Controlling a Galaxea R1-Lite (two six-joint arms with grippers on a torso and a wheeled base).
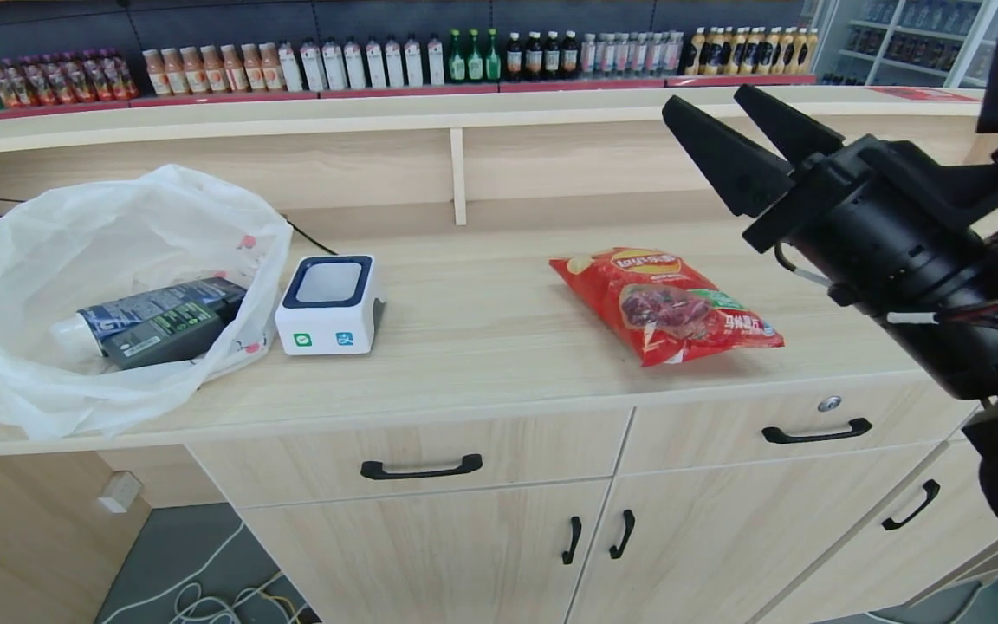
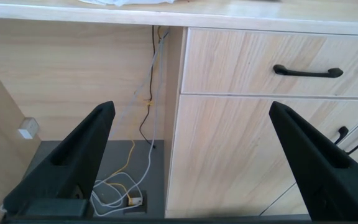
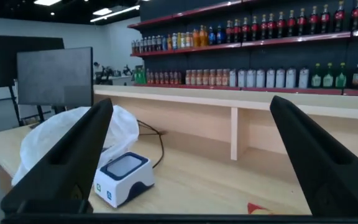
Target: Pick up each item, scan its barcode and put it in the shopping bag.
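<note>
The right claw (image 1: 709, 97) hangs wide open and empty above the worktop (image 1: 482, 338). The crisp bag (image 1: 668, 305) lies flat below it, on the scanner (image 1: 328, 303) side. The left claw (image 2: 191, 107), spread and empty, sits low by the cupboard doors (image 2: 229, 155). A glancing pinch could skid the slick bag off the near edge; its barcode is probably underneath. Past it, bare board runs to the scanner and shopping bag (image 1: 74, 234).

chip bag (image 1: 665, 303): logo, small print blurred | scanner (image 1: 328, 303): two small icons | bagged bottle (image 1: 161, 321): label illegible
</note>
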